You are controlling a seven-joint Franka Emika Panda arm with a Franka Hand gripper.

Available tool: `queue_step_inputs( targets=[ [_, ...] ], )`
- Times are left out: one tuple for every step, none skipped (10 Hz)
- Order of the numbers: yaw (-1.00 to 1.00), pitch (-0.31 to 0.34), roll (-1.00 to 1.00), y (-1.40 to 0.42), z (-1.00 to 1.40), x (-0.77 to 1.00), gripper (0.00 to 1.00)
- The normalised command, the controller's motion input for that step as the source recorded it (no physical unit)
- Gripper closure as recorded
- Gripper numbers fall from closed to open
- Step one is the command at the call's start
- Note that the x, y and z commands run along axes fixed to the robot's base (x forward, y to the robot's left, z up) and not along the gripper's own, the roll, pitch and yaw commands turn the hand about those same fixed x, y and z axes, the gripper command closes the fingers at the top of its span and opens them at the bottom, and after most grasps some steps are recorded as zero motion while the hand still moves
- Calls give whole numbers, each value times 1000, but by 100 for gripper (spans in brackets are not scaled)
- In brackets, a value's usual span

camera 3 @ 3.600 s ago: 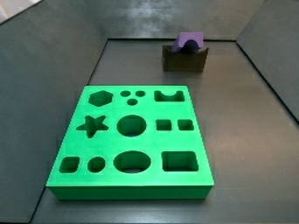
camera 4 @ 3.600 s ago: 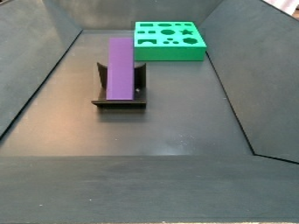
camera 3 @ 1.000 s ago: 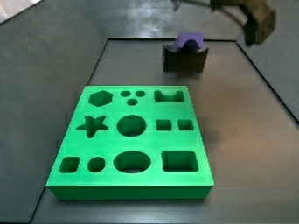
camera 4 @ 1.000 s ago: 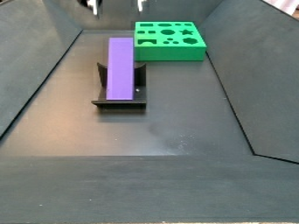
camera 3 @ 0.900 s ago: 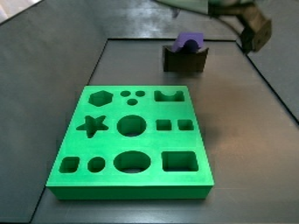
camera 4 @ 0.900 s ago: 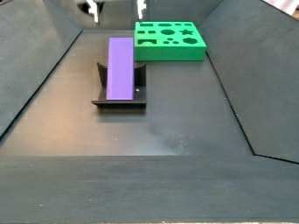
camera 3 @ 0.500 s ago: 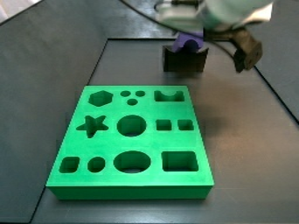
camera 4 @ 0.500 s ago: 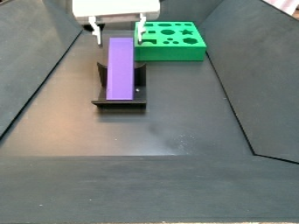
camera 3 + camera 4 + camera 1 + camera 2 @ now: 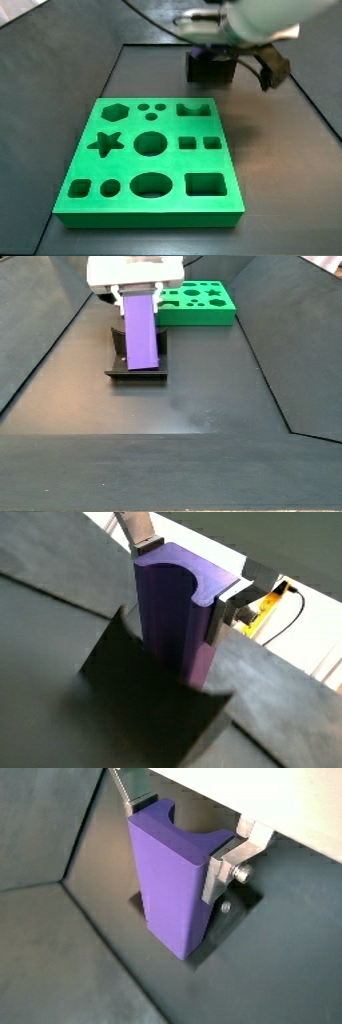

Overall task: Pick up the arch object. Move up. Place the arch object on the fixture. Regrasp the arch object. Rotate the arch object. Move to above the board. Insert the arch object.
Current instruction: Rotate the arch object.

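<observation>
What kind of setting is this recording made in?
Probably a lab test cell: dark walled enclosure, green shape-sorting board, and the fixture cradling the purple arch object, with the tool straddling its far end.

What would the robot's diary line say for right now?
stage: regrasp | gripper: closing, fingers either side of arch object | arch object: resting on fixture | board: untouched

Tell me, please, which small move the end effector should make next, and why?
Probably close. The purple block lies on the dark fixture, and the end effector straddles its far end. In both wrist views the fingers sit on either side of the block, closing on it.
</observation>
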Motion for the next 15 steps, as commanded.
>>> queue_step_inputs(
  targets=[
    [2,-66,-90,366,913,-1000,100],
    [-2,-90,-106,330,884,-1000,100],
    [-22,-109,-120,294,844,-1000,100],
    [-40,-115,-131,276,809,-1000,100],
    [-68,-120,-136,248,755,-1000,100],
    [-79,-117,-132,234,726,-1000,100],
    [-101,-108,-130,205,659,-1000,100],
    [-111,-88,-132,184,575,-1000,100],
    [-116,-78,-134,166,497,-1000,100],
    [-115,-72,-136,154,436,-1000,100],
    [-115,-47,-119,130,311,-1000,100],
    [-113,-36,-118,118,290,-1000,100],
    [-103,-19,-130,80,189,-820,100],
    [-95,-16,-133,64,116,-674,100],
    [-79,-9,-130,44,61,-476,100]
  ],
)
